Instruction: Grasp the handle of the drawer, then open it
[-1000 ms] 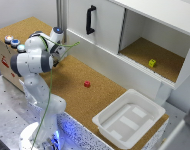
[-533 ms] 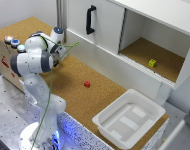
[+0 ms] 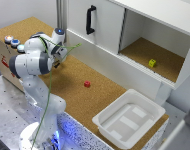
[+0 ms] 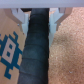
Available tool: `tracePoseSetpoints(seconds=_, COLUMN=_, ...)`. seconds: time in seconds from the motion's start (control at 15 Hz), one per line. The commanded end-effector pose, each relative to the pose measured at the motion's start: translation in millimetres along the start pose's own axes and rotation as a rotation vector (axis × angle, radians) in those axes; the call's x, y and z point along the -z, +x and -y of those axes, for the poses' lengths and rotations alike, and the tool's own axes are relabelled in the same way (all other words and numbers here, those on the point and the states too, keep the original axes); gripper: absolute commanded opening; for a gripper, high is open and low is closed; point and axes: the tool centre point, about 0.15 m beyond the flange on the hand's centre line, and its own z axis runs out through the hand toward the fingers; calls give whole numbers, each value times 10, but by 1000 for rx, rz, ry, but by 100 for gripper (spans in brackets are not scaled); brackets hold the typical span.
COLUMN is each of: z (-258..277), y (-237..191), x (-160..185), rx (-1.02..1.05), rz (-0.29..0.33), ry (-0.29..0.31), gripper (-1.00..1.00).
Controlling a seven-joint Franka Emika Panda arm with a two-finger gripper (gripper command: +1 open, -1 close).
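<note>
Nothing of the task is yet accomplished. The pincer (image 4: 41, 14) is seen with its fingers parted and empty, above the bench (image 3: 70, 87). The handle (image 3: 89, 19) is found well apart, ungrasped, beyond the pincer on the cabinet front; the drawer is not opened.

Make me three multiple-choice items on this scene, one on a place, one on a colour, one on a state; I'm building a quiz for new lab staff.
1. Where does the small yellow block lie?
A. In the white tray
B. Inside the open cabinet compartment
C. On the cork table

2. What colour is the cabinet handle?
A. Black
B. Red
C. White

3. How does the end effector stand to the handle?
A. Clamped on it
B. Apart from it, over the cork table
C. Inside the tray

Answers: 1 B, it sits on the compartment's brown floor; 2 A, a dark bar on the white door; 3 B, clear space separates them in the exterior view.
</note>
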Motion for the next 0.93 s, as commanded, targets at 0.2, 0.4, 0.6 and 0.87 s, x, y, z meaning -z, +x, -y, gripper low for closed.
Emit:
tracePoseSetpoints(seconds=0.2, z=-603, y=-40, x=-19, rx=-4, rz=-6, ry=56, gripper=-100)
tracePoseSetpoints(seconds=0.4, z=-727, y=-26, x=27, rx=-10, rz=-6, ry=50, gripper=-100)
tracePoseSetpoints(seconds=0.6, z=-833, y=-7, x=73, rx=-17, rz=-13, ry=47, gripper=-100)
tracePoseSetpoints(seconds=0.87, z=-979, y=-5, x=132, rx=-31, rz=-16, ry=35, gripper=-100)
